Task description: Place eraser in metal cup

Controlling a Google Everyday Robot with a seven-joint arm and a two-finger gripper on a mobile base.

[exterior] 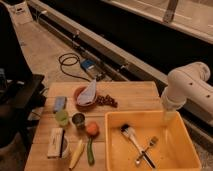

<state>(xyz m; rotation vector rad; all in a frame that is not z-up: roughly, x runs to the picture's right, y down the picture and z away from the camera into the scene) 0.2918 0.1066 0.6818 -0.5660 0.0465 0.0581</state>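
Nothing of the task is done, as far as can be seen: the eraser lies on top of a white cup near the front left corner of the wooden surface, and no part of it is lifted. The metal cup stands upright a little further back and to the right, between a green cup and an orange, apart from the eraser, and nothing shows inside it. The pincer hangs at the end of the white arm over the far right corner of the yellow bin, well apart from both things; whether it is open or closed I cannot tell, but it carries no eraser. By my judgement all is left to do: reach across to the eraser, grasp it, bring it above the metal cup and set it in
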